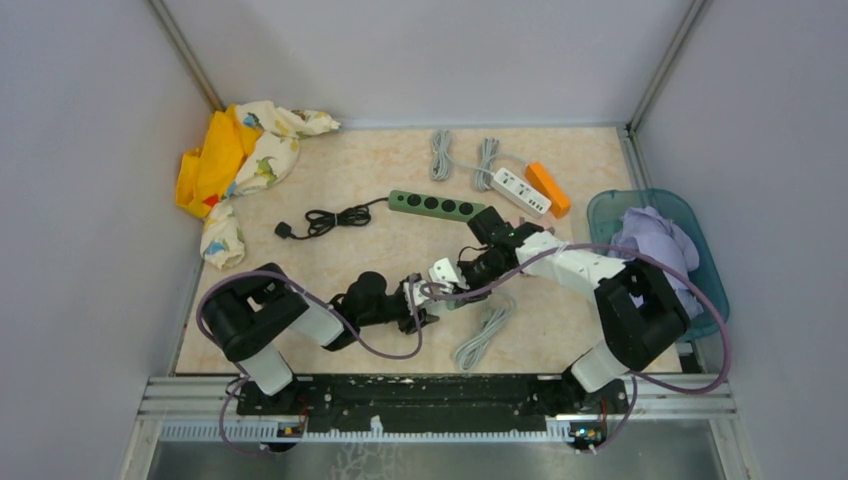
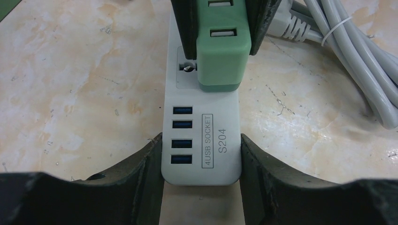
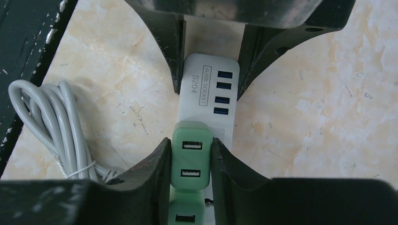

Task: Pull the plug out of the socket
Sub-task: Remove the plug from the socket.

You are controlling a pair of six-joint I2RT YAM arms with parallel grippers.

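The green plug (image 3: 191, 159) is a smooth matte block with rounded corners. It sits in the socket of a white power strip (image 2: 202, 126), in the middle of the counter (image 2: 70, 93) between the two arms. Small rectangular slots run in one row on its upper face, in the same direction as the strip's long axis, and this axis points from one wrist to the other.

The right jaws are clamped on the two long sides of the plug, so the plug is already between them and no approach is needed. The left jaws are pressed on both sides of the strip at its free end, beside four blue USB ports and the print "4USB SOCKET S204". The plug lies flat on the face of the strip, so I judge that the pull must go straight away from this face, upward from the counter, while the left arm (image 1: 300, 320) keeps the strip down. The right arm (image 1: 575, 262) is the one on the plug.

The strip is hard glossy plastic. Its grey cable (image 2: 356, 61) is round and flexible, coiled and bound with a thin white tie just beside the strip. The counter has a beige marbled pattern with fine scratches. Farther back lies a dark green power strip (image 1: 437, 204).
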